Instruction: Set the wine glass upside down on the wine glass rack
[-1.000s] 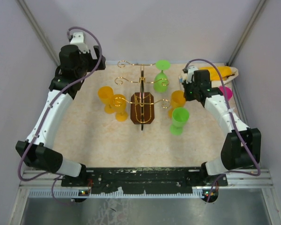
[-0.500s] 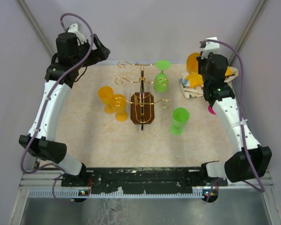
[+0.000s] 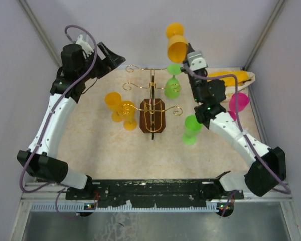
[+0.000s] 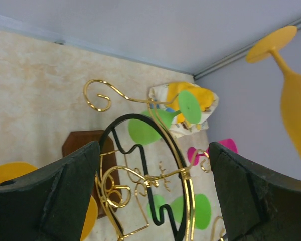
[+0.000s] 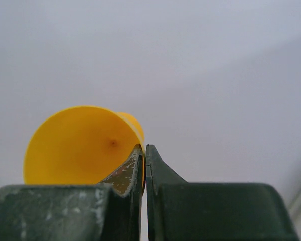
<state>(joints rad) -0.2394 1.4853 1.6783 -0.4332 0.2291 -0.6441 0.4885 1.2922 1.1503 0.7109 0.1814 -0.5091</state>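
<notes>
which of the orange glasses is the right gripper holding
The orange wine glass up high at the back, rim pinched in the right gripper. The other two orange glasses sit low left of the wine glass rack.

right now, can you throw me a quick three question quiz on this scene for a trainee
1. True or false: the left claw is shut on a glass.
2. What colour is the wine glass held by the right claw? A green, B orange, C pink.
3. Fill in: the right claw pinches that glass by its ____.
Key: 1 false, it is open and empty. 2 B. 3 rim.
</notes>
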